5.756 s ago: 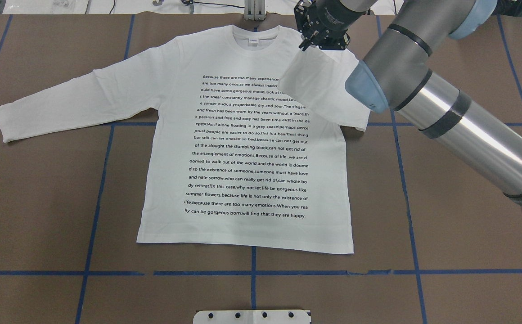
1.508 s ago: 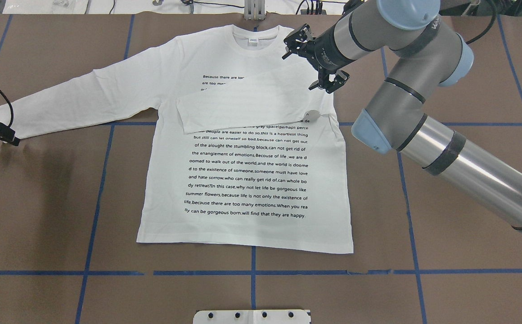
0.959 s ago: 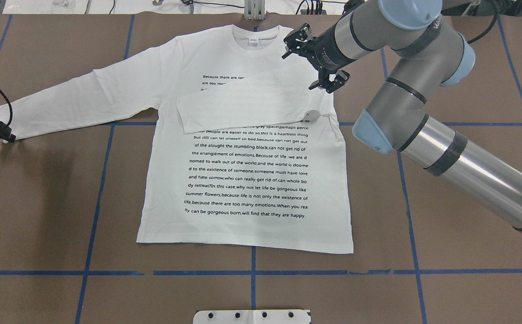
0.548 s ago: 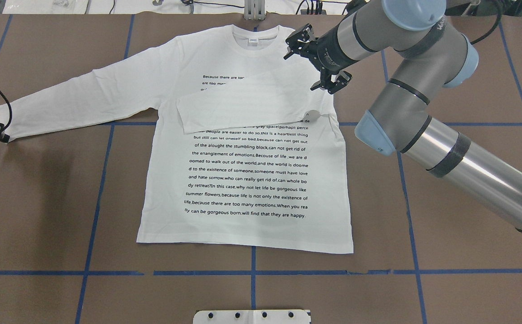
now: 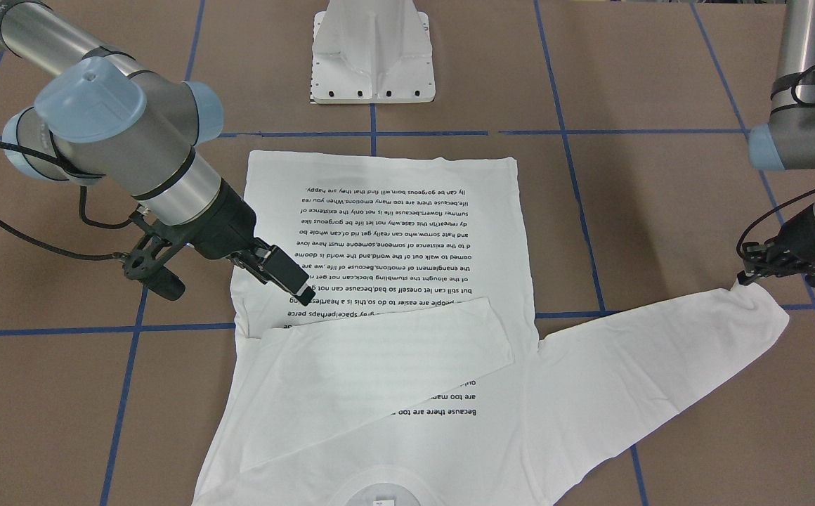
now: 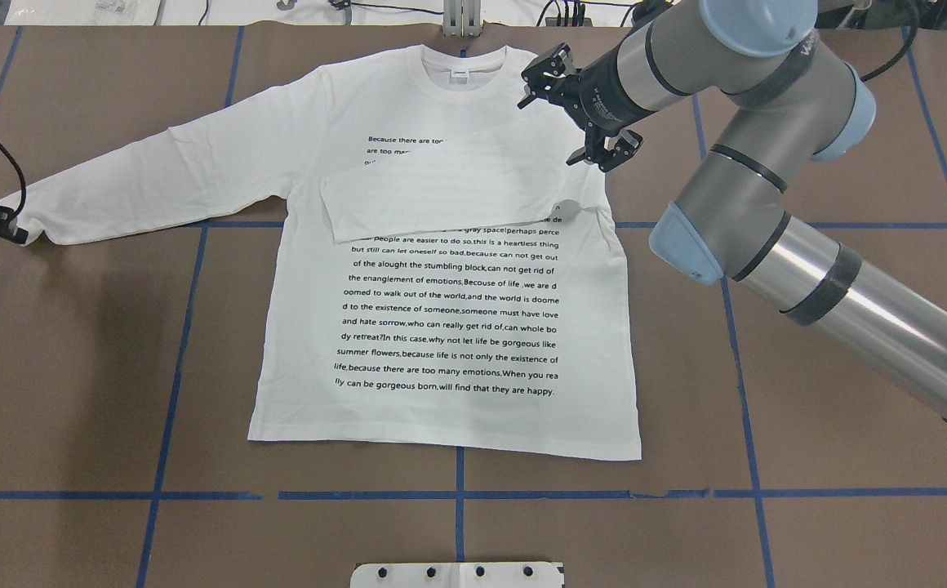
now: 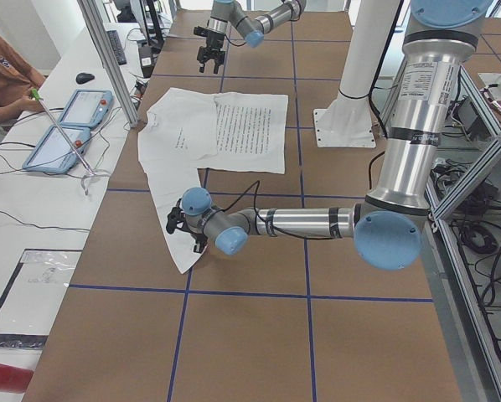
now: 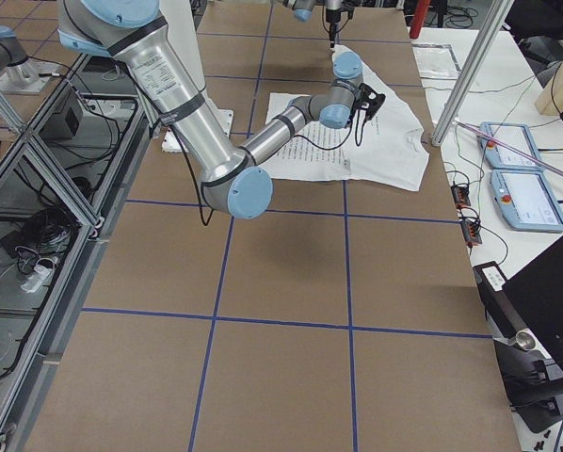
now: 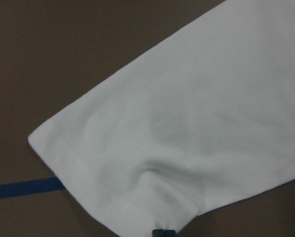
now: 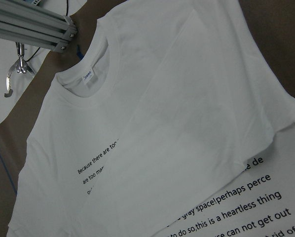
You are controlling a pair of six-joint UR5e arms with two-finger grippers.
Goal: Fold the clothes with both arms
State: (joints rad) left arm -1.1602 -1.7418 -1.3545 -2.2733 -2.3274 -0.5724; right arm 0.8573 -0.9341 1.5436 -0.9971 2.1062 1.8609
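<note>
Left claw (image 6: pixel 16 235) now tight on shirt (image 6: pixel 441 327) cuff, slightly shifted; right claw (image 6: pixel 549 131) wide apart, empty.

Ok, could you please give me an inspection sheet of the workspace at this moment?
Surface: brown table, blue tape grid.
Job's things: shirt, print up; one sleeve folded across the chest, the other spread out.
Clutter: nothing seen.
Grippers: right gripper open above the shoulder, empty; left gripper at the spread sleeve's cuff, seemingly shut on it.
Cables: black cables loop at both wrists.
Surroundings: white pedestal; side bench with tablets, a person seated.
</note>
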